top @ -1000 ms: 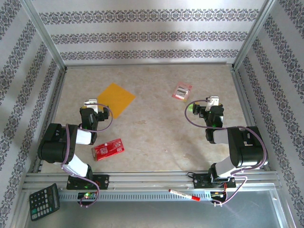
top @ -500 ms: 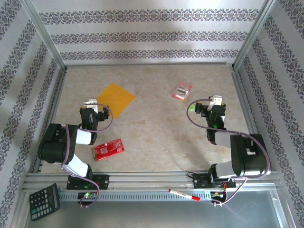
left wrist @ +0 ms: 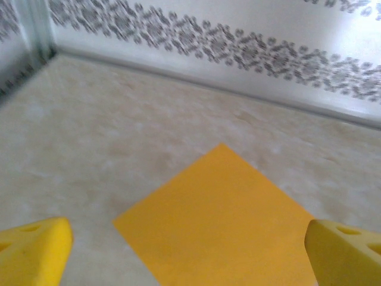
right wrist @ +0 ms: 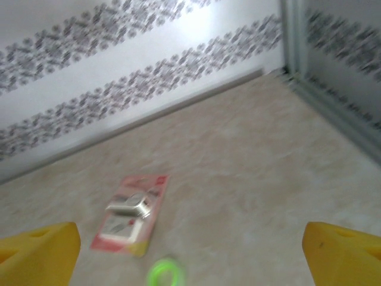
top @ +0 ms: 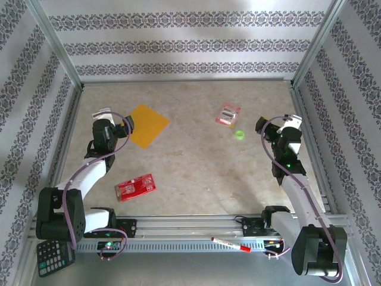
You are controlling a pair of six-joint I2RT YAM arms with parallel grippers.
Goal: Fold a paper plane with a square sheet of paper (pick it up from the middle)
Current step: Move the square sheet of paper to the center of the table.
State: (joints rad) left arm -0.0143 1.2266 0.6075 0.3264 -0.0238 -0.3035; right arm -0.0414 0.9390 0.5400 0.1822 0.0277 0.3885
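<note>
The task stood at its opening step, the approach to the pick-up. The square sheet of paper (top: 146,124) lay flat and unfolded on the table (top: 190,161), toward the far left, with no crease in it yet. The left gripper (left wrist: 189,253) hung at the sheet's near-left edge with its jaws spread wide and nothing between them; the wrist view showed the orange-yellow square framed by the two yellow fingertips (left wrist: 33,247). The right gripper (right wrist: 190,250), near the right side of the table, was likewise wide open and empty, and faced the pink-and-white packet (top: 227,114) and a small green ring (top: 239,134) just near of it.

By my reading, the next move called for the left gripper to travel on to the sheet's middle, come down and pinch the thin paper off the surface.

The pink-and-white packet appeared to hold a small silvery item. A red packet (top: 135,186) lay near the left arm, its contents too small to tell.
</note>
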